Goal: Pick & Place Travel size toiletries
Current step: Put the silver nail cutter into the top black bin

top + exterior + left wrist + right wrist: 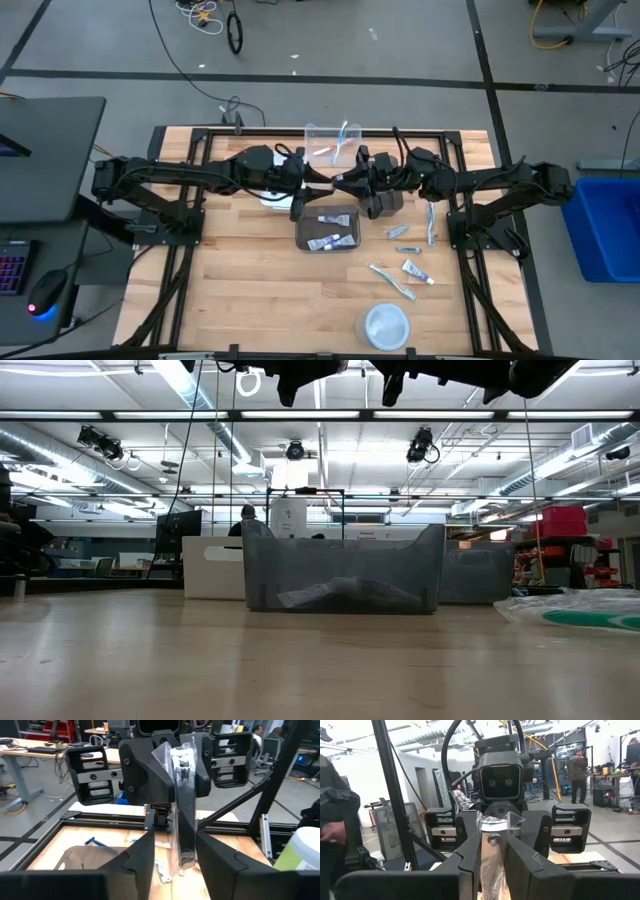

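Both arms meet nose to nose above the middle of the table. A small metal nail clipper in a clear crinkly wrapper spans the gap between them. My right gripper is shut on it. My left gripper is open, with its fingers on either side of the wrapper's other end and a gap showing beside it. Other toiletries lie loose on the table's right part: a toothbrush, small tubes and another toothbrush. My right gripper pinches the wrapped nail clipper between its two fingers at the end nearer the table's right. The fingers come level from the table's right and lie along it. The nail clipper is lifted clear and points level toward my left gripper.
Below the grippers stands a dark grey bin holding a few tubes. A clear bin with toothbrushes sits at the far edge. A round white dish is at the near edge. A black frame borders the table.
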Controlling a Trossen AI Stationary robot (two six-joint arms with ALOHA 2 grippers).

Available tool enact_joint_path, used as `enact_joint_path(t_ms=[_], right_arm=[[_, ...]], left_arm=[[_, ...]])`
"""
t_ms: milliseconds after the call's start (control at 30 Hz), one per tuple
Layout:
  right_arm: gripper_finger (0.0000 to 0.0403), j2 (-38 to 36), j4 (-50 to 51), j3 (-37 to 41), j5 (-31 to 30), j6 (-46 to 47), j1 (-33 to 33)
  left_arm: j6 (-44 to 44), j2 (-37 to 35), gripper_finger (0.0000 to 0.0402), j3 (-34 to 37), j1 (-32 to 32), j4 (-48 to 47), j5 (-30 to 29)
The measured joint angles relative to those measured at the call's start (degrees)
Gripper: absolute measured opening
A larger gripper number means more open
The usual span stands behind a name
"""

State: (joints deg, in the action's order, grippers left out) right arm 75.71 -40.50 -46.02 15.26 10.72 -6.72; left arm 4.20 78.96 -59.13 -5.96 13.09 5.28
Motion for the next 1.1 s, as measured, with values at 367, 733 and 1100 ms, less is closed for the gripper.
enact_joint_path(t_ms=[367, 733, 1100], right_arm=[[0.0066, -3.75, 4.37, 0.0, 0.21, -2.56, -0.08], [0.0066, -9.34, 16.61, 0.0, -0.11, -6.15, -3.76], [0.0066, -11.0, 34.08, 0.0, -0.19, -12.23, -8.28]], left_arm=[[-0.3, -6.96, 0.0197, 0.04, -0.38, -12.61, -2.63], [-1.64, -13.83, 0.013, 0.0, -0.55, -17.14, -3.25], [-2.99, -13.77, 0.0057, 0.0, -0.55, -18.21, -3.15]])
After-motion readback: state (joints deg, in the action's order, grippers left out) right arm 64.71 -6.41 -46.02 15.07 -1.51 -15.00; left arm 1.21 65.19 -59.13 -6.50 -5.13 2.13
